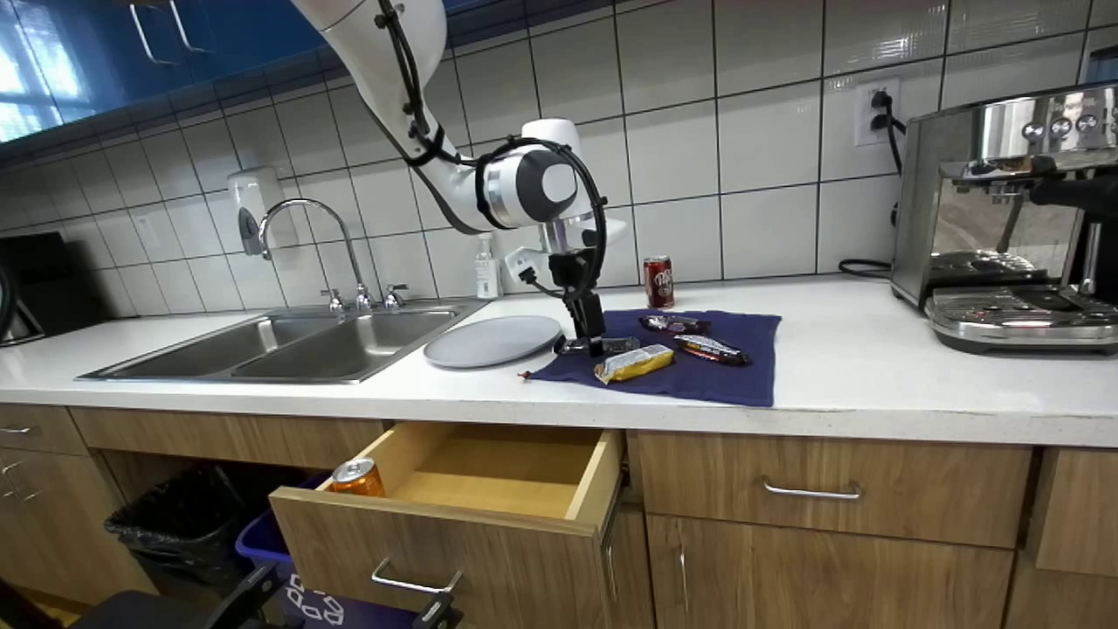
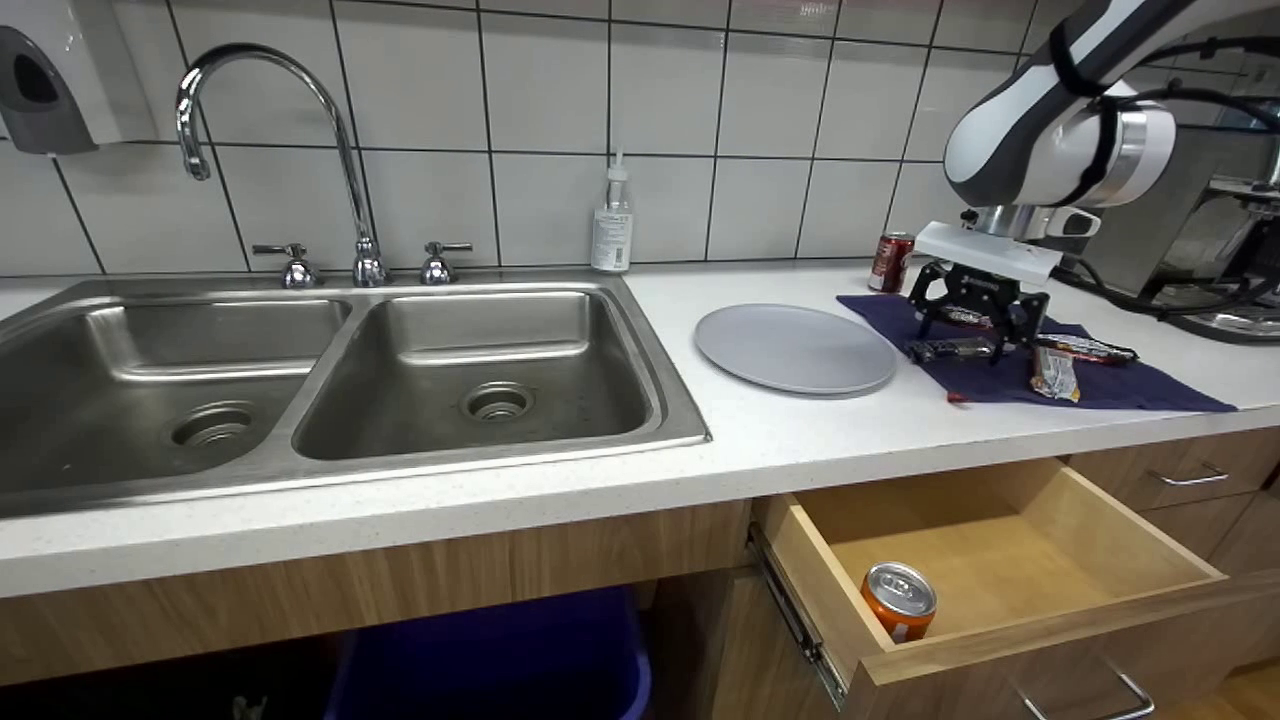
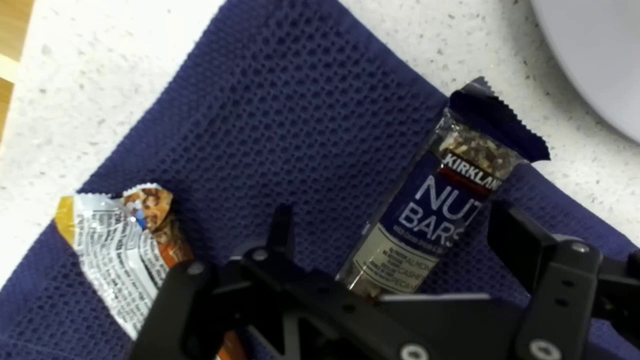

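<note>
— Along the white counter (image 1: 838, 358), above the pulled-out drawer (image 1: 498, 472), why the blue cloth (image 1: 742, 384)?

— Probably as a non-slip rest. Plate (image 2: 800, 350) lies flat just beside it.

— And the claw (image 3: 392, 227)?

— Points down, fingers (image 3: 520, 245) spread, pinching nothing. Nut bar (image 3: 435, 210) lies on the cloth between the fingers, one finger along each long side; the claw seems turned to straddle its narrow width. Contact: cannot tell.

— What stands in the way?

— Yellow bar (image 1: 634, 363) lies near, outside one finger in the wrist view, leaving that side tight, I judge. Two dark bars (image 1: 712, 349) lie on the cloth farther from the plate. Smallest: nut bar's crimped end, past the cloth edge toward the plate.
</note>
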`<state>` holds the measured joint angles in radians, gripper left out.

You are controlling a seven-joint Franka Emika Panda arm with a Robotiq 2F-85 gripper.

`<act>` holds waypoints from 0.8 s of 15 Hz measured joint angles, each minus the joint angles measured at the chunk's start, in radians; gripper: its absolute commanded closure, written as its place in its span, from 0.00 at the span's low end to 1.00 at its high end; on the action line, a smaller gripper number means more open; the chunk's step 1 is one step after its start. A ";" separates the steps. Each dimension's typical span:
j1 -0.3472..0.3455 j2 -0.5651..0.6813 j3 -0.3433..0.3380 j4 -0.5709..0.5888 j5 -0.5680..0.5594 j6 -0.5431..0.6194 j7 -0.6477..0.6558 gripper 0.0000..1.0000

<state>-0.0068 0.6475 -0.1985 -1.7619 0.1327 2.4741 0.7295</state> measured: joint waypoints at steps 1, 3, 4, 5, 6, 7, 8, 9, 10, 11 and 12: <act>-0.001 0.004 0.000 0.008 0.000 -0.006 0.002 0.00; -0.002 0.012 0.000 0.021 0.000 -0.013 0.005 0.00; -0.002 0.015 0.000 0.026 0.000 -0.016 0.007 0.00; -0.002 0.017 0.000 0.030 0.000 -0.019 0.007 0.00; -0.002 0.019 0.000 0.033 0.000 -0.022 0.008 0.00; -0.002 0.021 0.000 0.037 0.000 -0.025 0.008 0.00; -0.002 0.023 0.000 0.040 0.000 -0.026 0.009 0.00; -0.002 0.026 0.000 0.043 0.000 -0.028 0.009 0.00; -0.002 0.029 0.000 0.047 0.000 -0.029 0.010 0.00; -0.002 0.032 0.000 0.053 0.000 -0.032 0.010 0.00; -0.002 0.037 0.000 0.059 0.000 -0.037 0.010 0.00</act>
<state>-0.0092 0.6842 -0.1984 -1.7031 0.1328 2.4375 0.7399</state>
